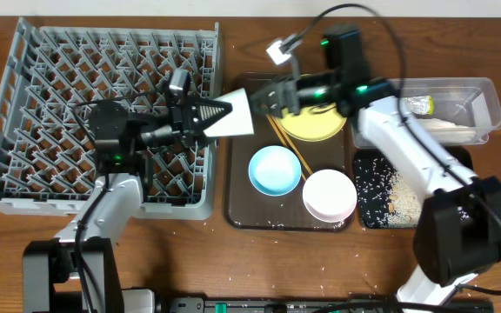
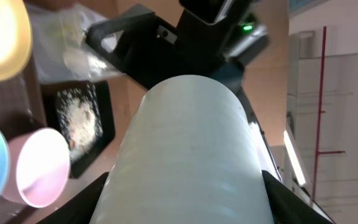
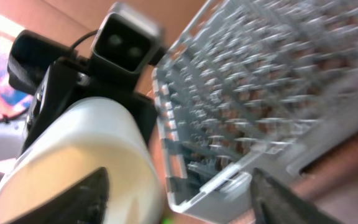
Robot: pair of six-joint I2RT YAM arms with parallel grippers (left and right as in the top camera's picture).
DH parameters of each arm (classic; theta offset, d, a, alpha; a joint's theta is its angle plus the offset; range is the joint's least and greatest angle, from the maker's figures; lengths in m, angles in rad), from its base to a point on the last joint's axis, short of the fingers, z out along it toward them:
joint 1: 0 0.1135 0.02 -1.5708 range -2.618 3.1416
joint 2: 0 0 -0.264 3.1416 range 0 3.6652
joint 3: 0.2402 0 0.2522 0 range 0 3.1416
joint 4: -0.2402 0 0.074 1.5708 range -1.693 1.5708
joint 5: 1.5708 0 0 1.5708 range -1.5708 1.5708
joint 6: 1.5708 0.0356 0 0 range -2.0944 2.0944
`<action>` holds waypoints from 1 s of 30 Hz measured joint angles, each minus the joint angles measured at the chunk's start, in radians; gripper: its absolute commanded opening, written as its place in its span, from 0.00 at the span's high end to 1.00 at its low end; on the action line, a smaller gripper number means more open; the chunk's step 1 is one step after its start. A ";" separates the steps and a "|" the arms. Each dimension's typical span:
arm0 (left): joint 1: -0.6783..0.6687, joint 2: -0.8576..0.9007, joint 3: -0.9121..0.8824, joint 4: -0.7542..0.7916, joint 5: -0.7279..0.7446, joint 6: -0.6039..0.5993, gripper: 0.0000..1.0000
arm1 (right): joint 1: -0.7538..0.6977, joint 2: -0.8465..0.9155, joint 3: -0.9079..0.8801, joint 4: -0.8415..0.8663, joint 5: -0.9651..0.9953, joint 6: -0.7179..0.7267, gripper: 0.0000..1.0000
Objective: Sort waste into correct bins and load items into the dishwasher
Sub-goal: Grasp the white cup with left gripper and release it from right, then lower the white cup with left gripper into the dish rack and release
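I had the left end effector (image 1: pixel 218 111) clamped on the white cup (image 1: pixel 240 113), which lay on its side in the air between the dish rack (image 1: pixel 24 52) and the brown tray (image 1: pixel 237 209). The right end effector (image 1: pixel 268 94) sat just beside the cup, jaws wide, holding nothing. I judged the waste done: rice (image 1: pixel 390 196) in the black tray (image 1: pixel 361 158), wrapper (image 1: pixel 420 105) and napkin (image 1: pixel 450 130) in the clear tub (image 1: pixel 492 97). Rack showed 0 items. Left to load: cup, yellow plate (image 1: pixel 320 126), blue bowl (image 1: pixel 275 169), white bowl (image 1: pixel 329 194), 2 chopsticks (image 1: pixel 287 146).

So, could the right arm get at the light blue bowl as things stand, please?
Probably yes: the right tool stands open, the light blue bowl lies uncovered on the brown tray nearby, and the chopsticks and the white bowl lie beside the bowl.
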 measured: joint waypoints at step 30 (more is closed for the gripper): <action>0.068 -0.031 0.518 -1.616 -0.758 0.906 0.73 | -0.088 -0.022 0.000 -0.326 0.500 -0.204 0.01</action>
